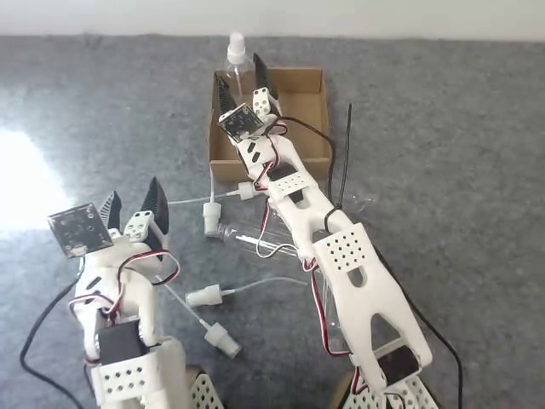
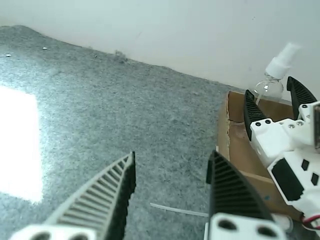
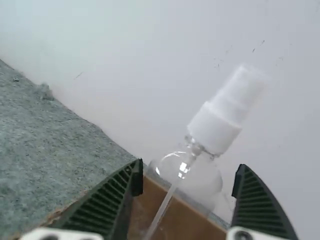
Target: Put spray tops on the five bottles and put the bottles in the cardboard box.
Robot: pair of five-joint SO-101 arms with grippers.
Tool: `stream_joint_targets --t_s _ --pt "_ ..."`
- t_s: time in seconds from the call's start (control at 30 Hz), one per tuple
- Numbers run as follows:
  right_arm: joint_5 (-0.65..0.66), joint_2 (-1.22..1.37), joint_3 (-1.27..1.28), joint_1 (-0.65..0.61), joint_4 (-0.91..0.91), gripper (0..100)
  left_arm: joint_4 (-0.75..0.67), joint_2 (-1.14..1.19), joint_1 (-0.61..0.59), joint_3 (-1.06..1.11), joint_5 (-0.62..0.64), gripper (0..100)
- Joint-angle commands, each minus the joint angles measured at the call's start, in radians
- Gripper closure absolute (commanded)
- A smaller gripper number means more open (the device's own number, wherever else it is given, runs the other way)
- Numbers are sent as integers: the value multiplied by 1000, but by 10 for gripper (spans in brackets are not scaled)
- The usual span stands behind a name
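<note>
Trouble is most likely to start at the right gripper (image 1: 241, 75). Its jaws are spread wide and hold nothing. The capped bottle (image 3: 187, 175) stands upright just past its fingertips, framed in the gap, so a careless retreat or sideways swing could clip the spray top (image 3: 225, 117) and topple the bottle over the far wall. The cardboard box (image 1: 313, 85) lies directly beneath this hand. That one bottle appears to stand in the box's far corner, though whether it is inside or just behind the wall is hard to tell, and I see nothing else in the box. The left gripper (image 1: 134, 192) is only partly open and empty, with loose spray tops (image 1: 213, 217) on the table beside it, toward the other arm.
</note>
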Motion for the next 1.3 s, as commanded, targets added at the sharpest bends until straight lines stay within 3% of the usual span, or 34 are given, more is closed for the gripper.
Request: stream_joint_targets --t_s 0.0,0.3,0.43,0.67,1.27 --pt "12 -30 -5 4 -7 737 0 -11 2 -7 -2 785" --pt "14 -79 43 5 -7 737 -2 -11 2 -7 -2 785" --pt "8 -214 229 -1 -7 737 -3 -11 2 -7 -2 784" --pt "-157 -490 543 -2 -7 736 -3 -11 2 -7 -2 784" --pt "-166 -894 967 -5 -7 738 -3 -11 2 -7 -3 784"
